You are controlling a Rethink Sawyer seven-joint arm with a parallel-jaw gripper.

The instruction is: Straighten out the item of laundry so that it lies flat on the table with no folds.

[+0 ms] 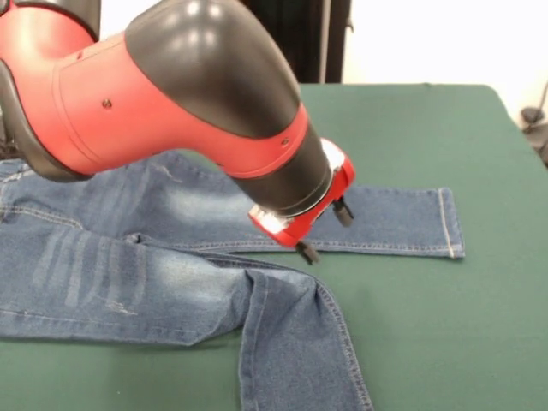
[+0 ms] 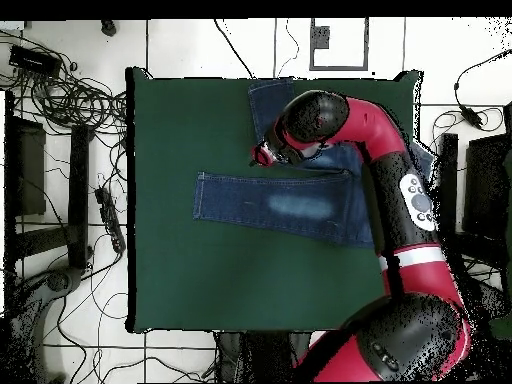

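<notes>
- Nearest me in the front view, one leg of the jeans (image 1: 291, 342) bends down to the bottom edge of the frame, folded at an angle from the rest of the pair; I can see faded whitish patches and pale stitching along its seams.
- Just behind it, the other leg lies straight across the middle of the frame, its hem ending at centre right on the table (image 1: 428, 325), whose top is a dark green, felt-like surface.
- The gripper (image 1: 325, 229) sits over the gap between the two legs, a red and silver head with two short dark fingers (image 1: 343, 211) fully open and nothing between them; I cannot tell whether the tips touch the cloth.
- The arm (image 1: 171, 86) fills the upper left of the front view in glossy red and black shells, hiding part of the denim.
- From overhead, I see what the front view cuts off: the whole table outline, the straight leg as a long blue band at centre, and the second leg running towards the top edge.
- Overhead also shows a tangle of cables (image 2: 70, 100) on the tiled floor at upper left.
- I can read no labels or writing in either view.
</notes>
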